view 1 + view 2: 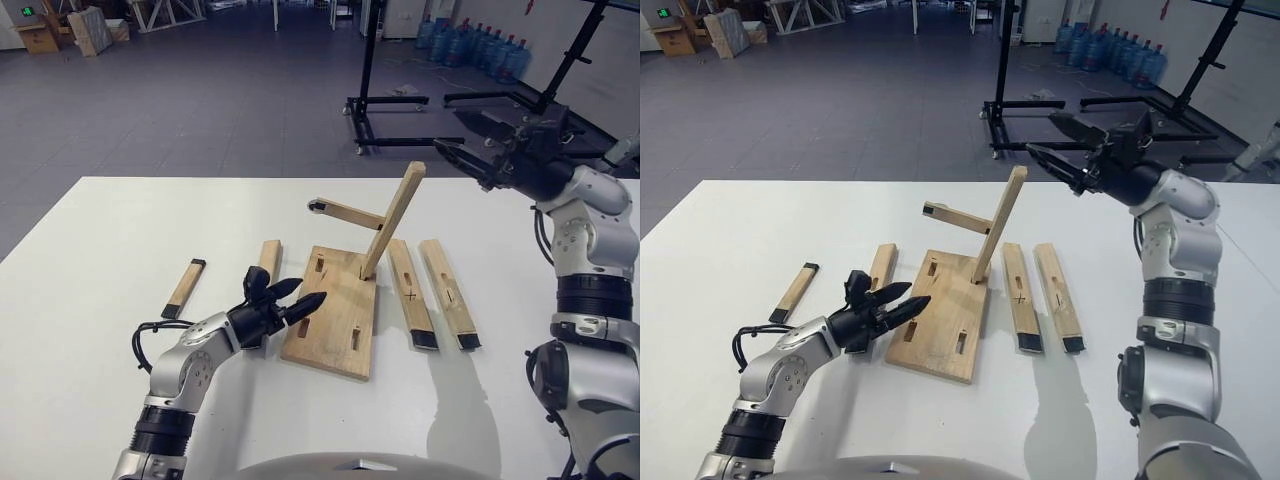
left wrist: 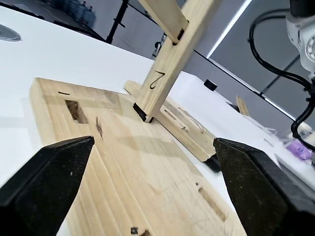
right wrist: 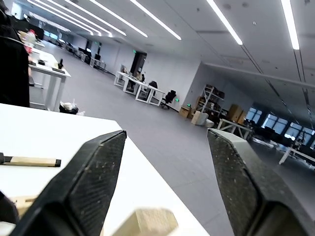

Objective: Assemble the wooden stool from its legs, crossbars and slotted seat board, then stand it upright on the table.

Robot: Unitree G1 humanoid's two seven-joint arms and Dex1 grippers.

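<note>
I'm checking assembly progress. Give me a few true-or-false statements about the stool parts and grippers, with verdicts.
1. One leg stands slotted into the seat board, leaning. True.
2. The right gripper grips that leg. False: it is open, in the air, apart from the leg's top.
3. Two loose legs lie on the table right of the board. True.
4. The left gripper is shut. False: it is open, beside the board's left edge.

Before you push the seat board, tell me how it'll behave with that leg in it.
The seat board lies flat, so it should slide rigidly. The leg leans in its slot with a crossbar sticking out sideways, so it is top-heavy and may wobble or topple.
</note>
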